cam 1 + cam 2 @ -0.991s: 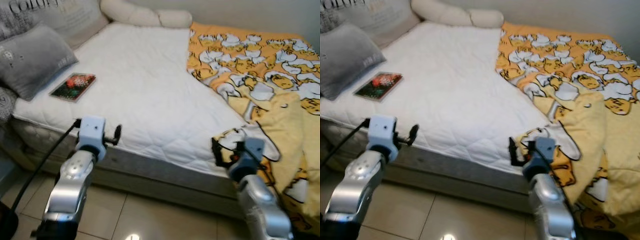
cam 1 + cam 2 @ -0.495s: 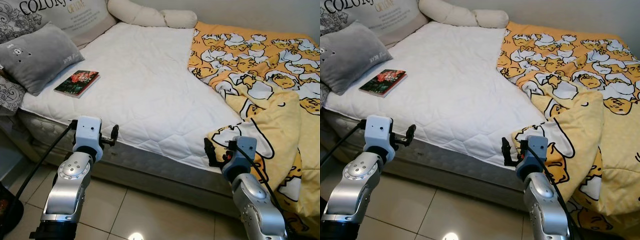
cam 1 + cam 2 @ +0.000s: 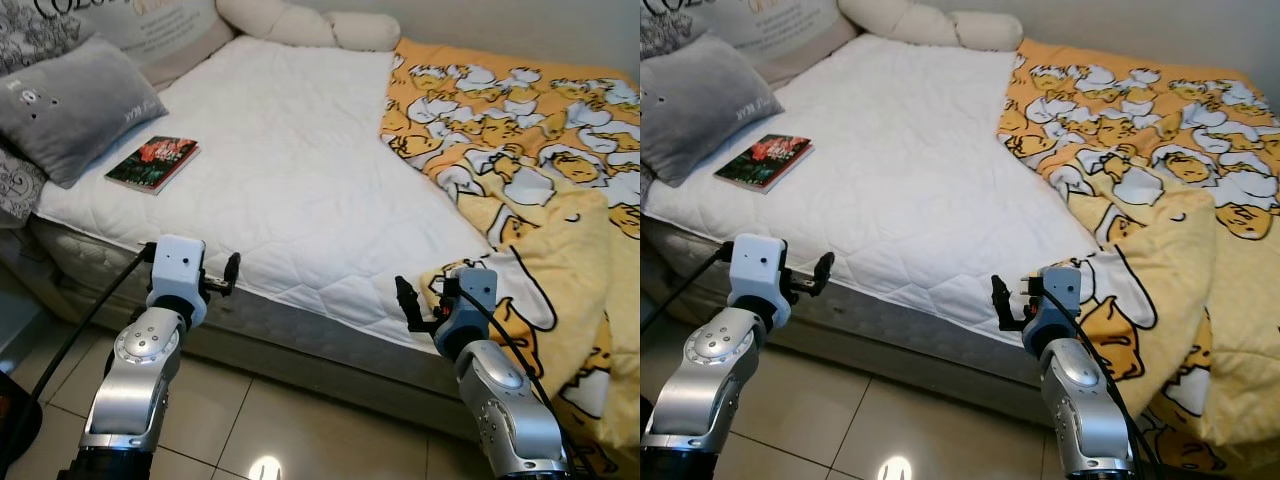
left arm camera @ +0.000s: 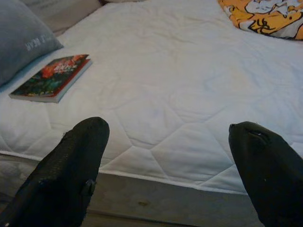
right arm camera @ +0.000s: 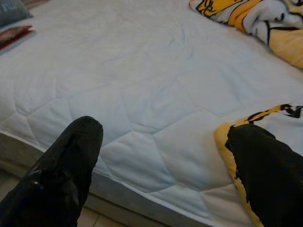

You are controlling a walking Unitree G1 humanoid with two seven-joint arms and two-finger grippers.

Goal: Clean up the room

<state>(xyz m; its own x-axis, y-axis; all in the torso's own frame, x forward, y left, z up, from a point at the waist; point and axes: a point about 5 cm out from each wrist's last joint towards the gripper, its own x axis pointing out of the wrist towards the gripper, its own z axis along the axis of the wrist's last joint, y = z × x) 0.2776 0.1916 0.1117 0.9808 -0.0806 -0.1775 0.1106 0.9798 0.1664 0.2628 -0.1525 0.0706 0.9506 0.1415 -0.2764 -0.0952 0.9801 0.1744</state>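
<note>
On the bed [image 3: 300, 190], one book [image 3: 152, 164] lies near the left edge and one yellow blanket [image 3: 530, 170] covers the right side, beyond the open left hand [image 4: 165, 161] and open right hand [image 5: 161, 161] held at the front edge.

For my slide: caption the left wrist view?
Open left gripper facing a white mattress with a book.

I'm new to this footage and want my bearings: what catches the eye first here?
The bright yellow blanket with cartoon prints, crumpled over the right half of the bed and spilling off its edge. Next, a book beside a grey pillow on the left. Both grippers, left and right, hover open at the bed's near edge.
</note>
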